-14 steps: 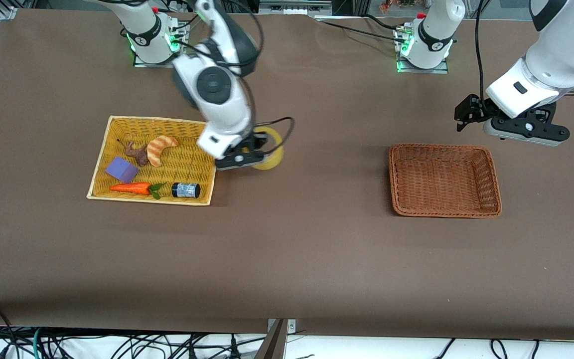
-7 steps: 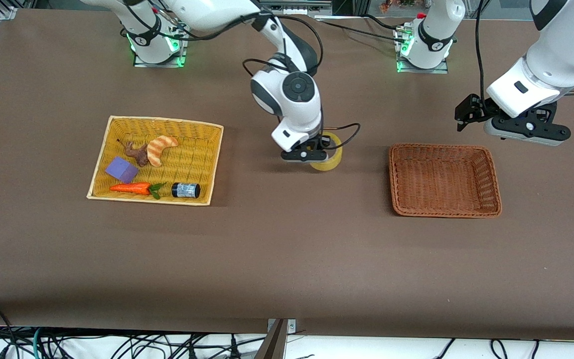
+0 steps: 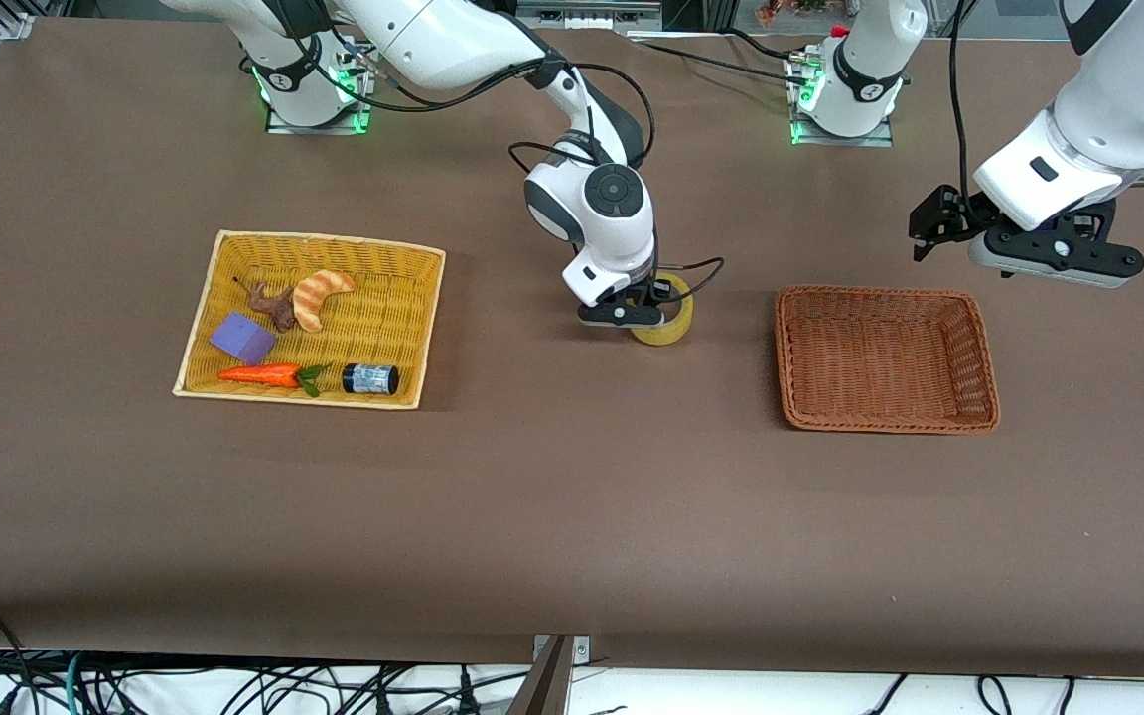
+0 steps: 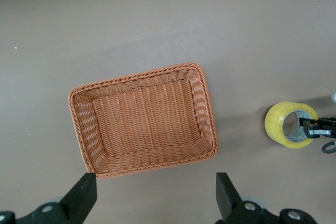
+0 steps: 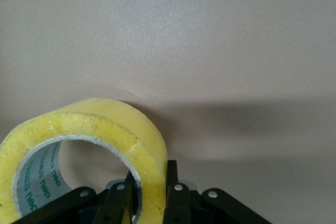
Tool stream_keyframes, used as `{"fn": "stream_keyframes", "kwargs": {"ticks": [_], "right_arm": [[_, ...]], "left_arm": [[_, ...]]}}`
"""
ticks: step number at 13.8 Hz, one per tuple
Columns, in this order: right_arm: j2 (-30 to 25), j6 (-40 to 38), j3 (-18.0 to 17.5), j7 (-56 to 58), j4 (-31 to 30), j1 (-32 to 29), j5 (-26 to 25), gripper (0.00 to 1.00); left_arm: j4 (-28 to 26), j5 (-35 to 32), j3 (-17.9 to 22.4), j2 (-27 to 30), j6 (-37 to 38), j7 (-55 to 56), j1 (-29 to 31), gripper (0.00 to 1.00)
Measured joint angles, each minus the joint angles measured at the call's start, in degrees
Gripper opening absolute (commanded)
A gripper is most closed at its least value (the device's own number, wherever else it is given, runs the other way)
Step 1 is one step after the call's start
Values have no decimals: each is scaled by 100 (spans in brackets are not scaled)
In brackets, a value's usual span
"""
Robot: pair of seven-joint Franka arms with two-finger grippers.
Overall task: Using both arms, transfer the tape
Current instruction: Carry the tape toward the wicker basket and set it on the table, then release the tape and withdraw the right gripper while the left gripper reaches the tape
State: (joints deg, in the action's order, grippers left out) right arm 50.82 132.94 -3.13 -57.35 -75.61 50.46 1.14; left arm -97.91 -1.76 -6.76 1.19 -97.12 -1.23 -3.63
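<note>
**A:** Where is the tape [image 3: 666, 320] at this moment?

**B:** In my right gripper [image 3: 632, 316]. I have it clenched on the ring's wall, one finger inside the hole and one on the outer face, as my right wrist view shows with the tape [image 5: 84, 145] standing on edge between them. It hangs low over bare worktop [image 3: 572, 516], between the yellow basket [image 3: 224, 248] and the brown basket [image 3: 974, 328]. Whether the roll's lower edge touches the worktop I cannot tell.

**A:** And your left gripper?

**B:** My left gripper [image 3: 1049, 260] is up in the air over the worktop just past the brown basket's rim on the robots' side, toward the left arm's end. It is released, fingers spread wide; from the left wrist view I see both fingertips [image 4: 84, 195] apart, with the brown basket [image 4: 79, 129] below them and the tape [image 4: 291, 124] well off to one side in the other gripper [image 4: 315, 128].

**A:** What lies in the yellow basket?

**B:** A croissant [image 3: 321, 295], a small brown figure [image 3: 272, 304] touching it, a purple block [image 3: 242, 338], a carrot [image 3: 264, 374] and a small dark jar [image 3: 370, 378] lying on its side beside the carrot's leaves.
</note>
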Motion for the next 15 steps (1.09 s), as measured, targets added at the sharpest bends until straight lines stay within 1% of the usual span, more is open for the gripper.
{"fn": "stream_keyframes", "kwargs": {"ticks": [2,5,6,7,9,11,13,15], "right_arm": [[3,0,7,0,3,0,-3,50],[3,0,25,0,12,-1,-7,77],[1,-6,57,1,38,-3,-14,92],[-18,-82,133,5,89,-4,-20,100],[-164,-617,367,138,252,-35,-23,100],[-516,-1242,492,595,400,-247,-22,100],[-1009,-1968,514,1352,451,-714,-18,100],[-1449,-2436,540,1994,452,-1212,-16,100]], "left_arm": [[0,0,0,0,0,-4,0,100],[0,0,0,0,0,-4,0,100],[0,0,0,0,0,-4,0,100],[0,0,0,0,0,-3,0,100],[2,1,-1,0,0,-3,-2,100],[3,1,-13,-1,0,-4,-5,100],[-4,1,-25,-45,3,-4,-15,100],[-5,1,-25,-190,3,-4,-12,100]]}}
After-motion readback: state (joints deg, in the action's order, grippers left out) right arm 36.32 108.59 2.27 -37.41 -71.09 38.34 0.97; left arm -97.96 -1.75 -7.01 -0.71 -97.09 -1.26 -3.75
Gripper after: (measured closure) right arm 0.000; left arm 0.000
